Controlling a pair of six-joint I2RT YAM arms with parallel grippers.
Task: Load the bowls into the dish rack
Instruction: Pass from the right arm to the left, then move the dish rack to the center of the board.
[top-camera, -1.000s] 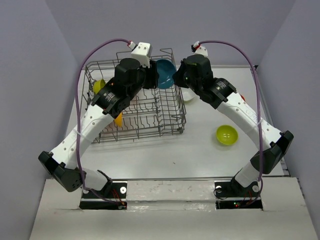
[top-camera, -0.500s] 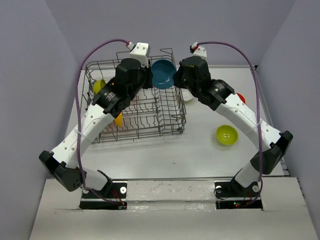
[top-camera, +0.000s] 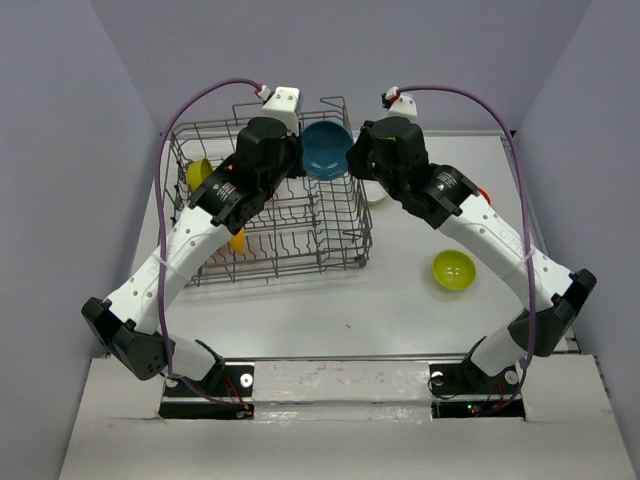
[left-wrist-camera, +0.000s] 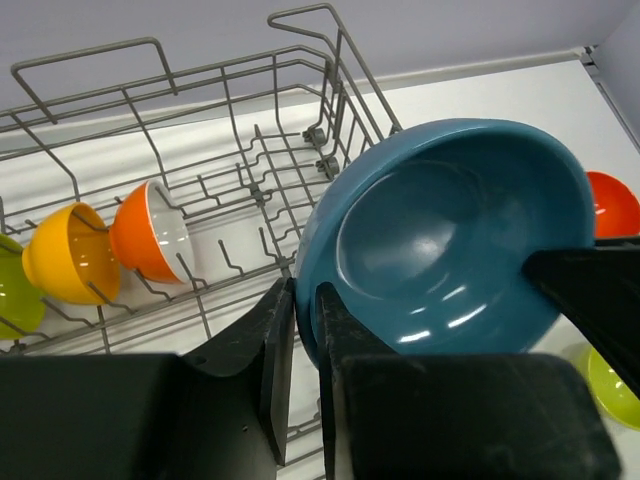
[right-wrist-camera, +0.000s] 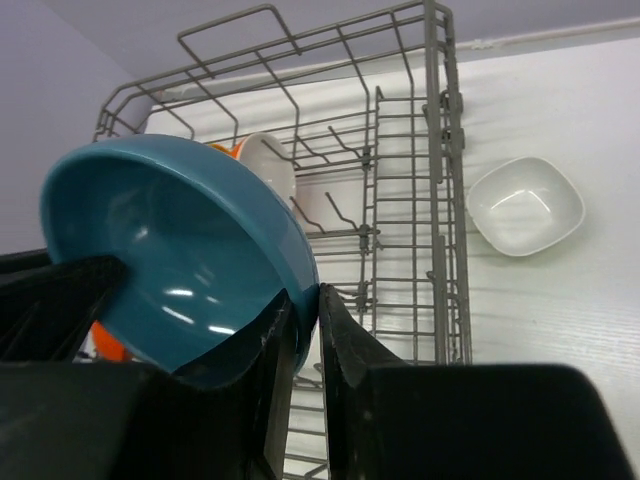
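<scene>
— Where is there room in the dish rack (top-camera: 366, 236)?
— The tines by its right wall stand free. The left end holds an orange-yellow bowl (left-wrist-camera: 68, 262), a red-orange bowl (left-wrist-camera: 140, 232) and a racked lime green bowl (left-wrist-camera: 12, 298).
— Above?
— The teal bowl (top-camera: 327, 147) hangs over the far right corner, with the left pincer (left-wrist-camera: 305, 290) and right pincer (right-wrist-camera: 304, 295) at its rim.
— The worktop (top-camera: 400, 310)?
— Open in front. A white bowl (right-wrist-camera: 525, 205) lies just beside the rack's right wall, and a loose lime green bowl (top-camera: 453, 270) farther out.

White arms (top-camera: 170, 262), black joints (top-camera: 265, 150), purple cables (top-camera: 157, 200)
</scene>
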